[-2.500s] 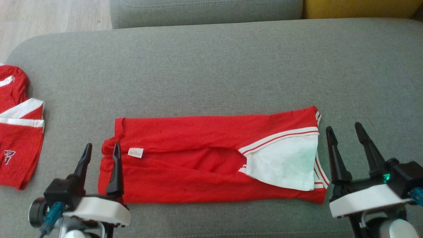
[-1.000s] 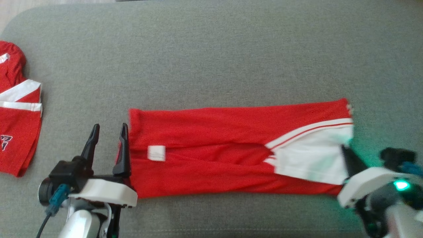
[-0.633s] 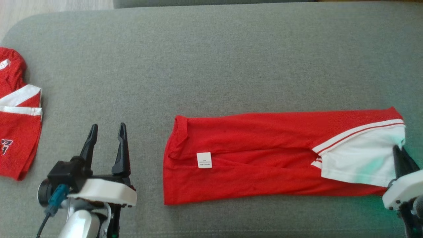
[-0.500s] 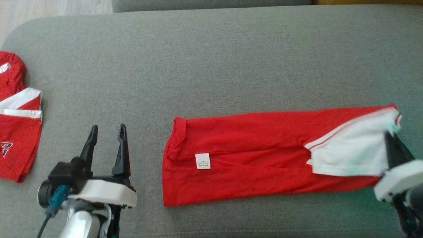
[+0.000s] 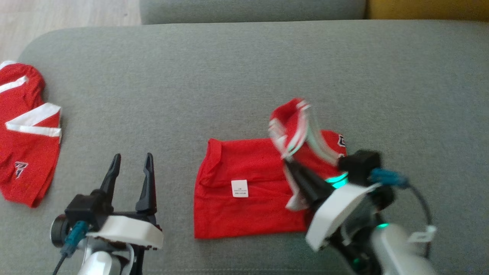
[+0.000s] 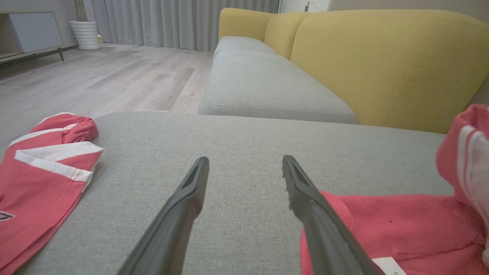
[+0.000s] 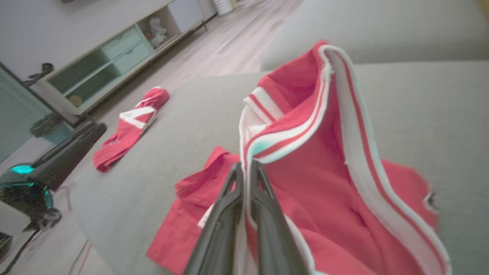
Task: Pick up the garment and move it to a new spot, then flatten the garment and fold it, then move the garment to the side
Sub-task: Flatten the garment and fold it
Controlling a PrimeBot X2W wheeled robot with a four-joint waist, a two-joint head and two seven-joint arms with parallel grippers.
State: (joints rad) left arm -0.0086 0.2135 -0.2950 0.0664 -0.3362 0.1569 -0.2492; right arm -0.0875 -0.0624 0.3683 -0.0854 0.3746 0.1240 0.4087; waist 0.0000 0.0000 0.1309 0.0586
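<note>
Over at the far left edge of the grey cushion [image 5: 229,68] lies a second red garment [image 5: 26,152] with white stripes, crumpled and well apart from everything else. Next comes the left gripper [image 5: 132,157], its two dark fingers spread wide with nothing between them, poised above bare fabric just left of the task's garment [image 5: 237,214]. In the left wrist view one finger overlaps the red hem, though I cannot tell whether it touches.

The garment sits a little right of the cushion's middle, near the front edge. Its left part lies flat with a white label [image 5: 239,188] facing up. Its right part, with the striped trim [image 5: 301,126] in white and red, is lifted and doubled over toward the left, hiding some of the flat cloth beneath. The right gripper [image 5: 289,165] has its fingers pinched together on that striped edge, holding it up above the flat part.

Beyond the cushion stands another grey seat [image 6: 267,88] with a yellow backrest [image 6: 382,57]. Around them are a pale wood floor [image 6: 95,76], grey curtains [image 6: 172,19], a white pot [image 6: 86,34] and a low cabinet [image 7: 114,53] with pale green drawers.
</note>
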